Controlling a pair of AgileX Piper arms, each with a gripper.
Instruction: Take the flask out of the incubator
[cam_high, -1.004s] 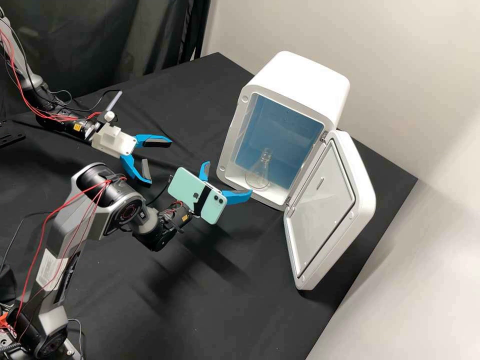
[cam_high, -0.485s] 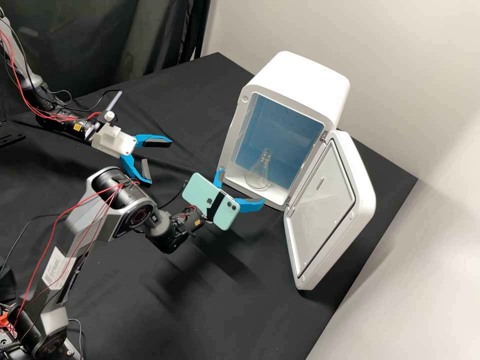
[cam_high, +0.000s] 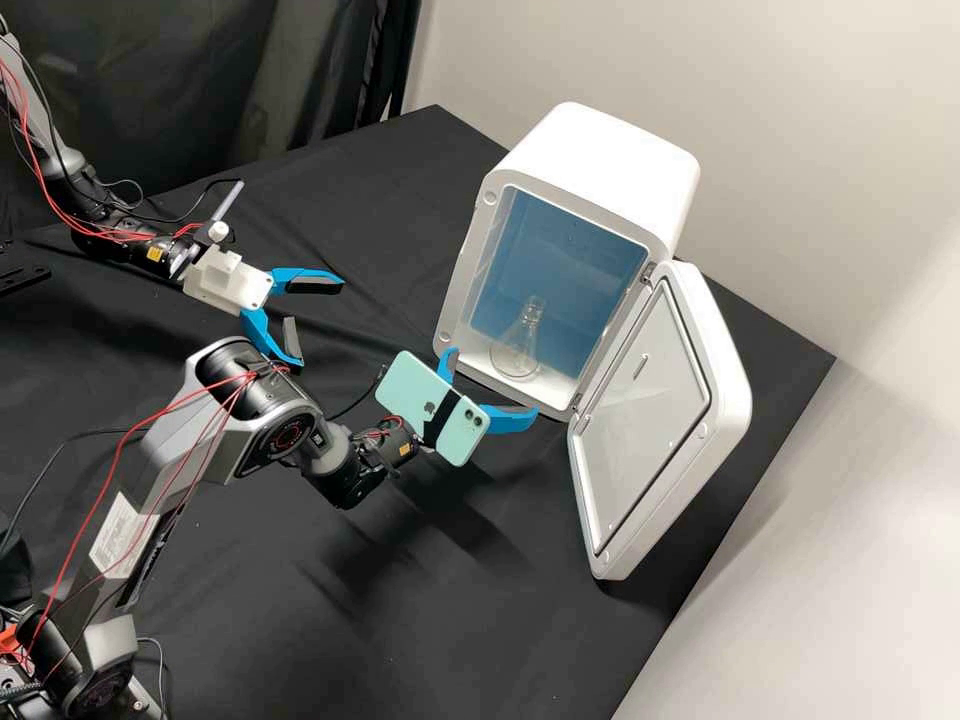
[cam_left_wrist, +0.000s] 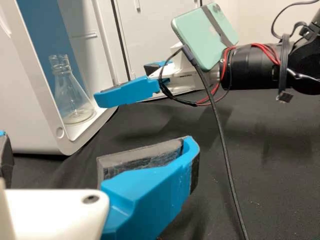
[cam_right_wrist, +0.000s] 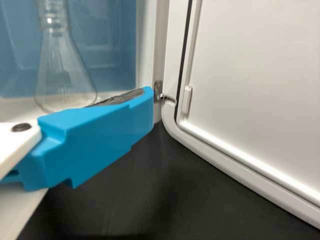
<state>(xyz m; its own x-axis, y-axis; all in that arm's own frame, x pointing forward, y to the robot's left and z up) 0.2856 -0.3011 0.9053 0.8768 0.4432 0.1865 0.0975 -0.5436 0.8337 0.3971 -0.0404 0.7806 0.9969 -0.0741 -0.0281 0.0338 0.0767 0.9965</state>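
While the flask (cam_high: 517, 345) stands upright on the floor of the incubator (cam_high: 600, 160), close behind the front lip, the blue walls leave open room on both sides of it and above its neck. The door (cam_high: 660, 400) hangs swung wide on its hinge side, inner face turned toward the counter (cam_high: 400, 600), so the whole opening is bare. My right claw (cam_high: 490, 385) hovers at the lower front rim, fingers spread and holding nothing. One finger lies just beside the hinge corner, the other is near the opposite end of the rim, and the flask is apart from both. A mint-green phone (cam_high: 430, 405) is strapped just behind that claw. My left claw (cam_high: 315, 320) sits well back over black counter, likewise spread and holding nothing.
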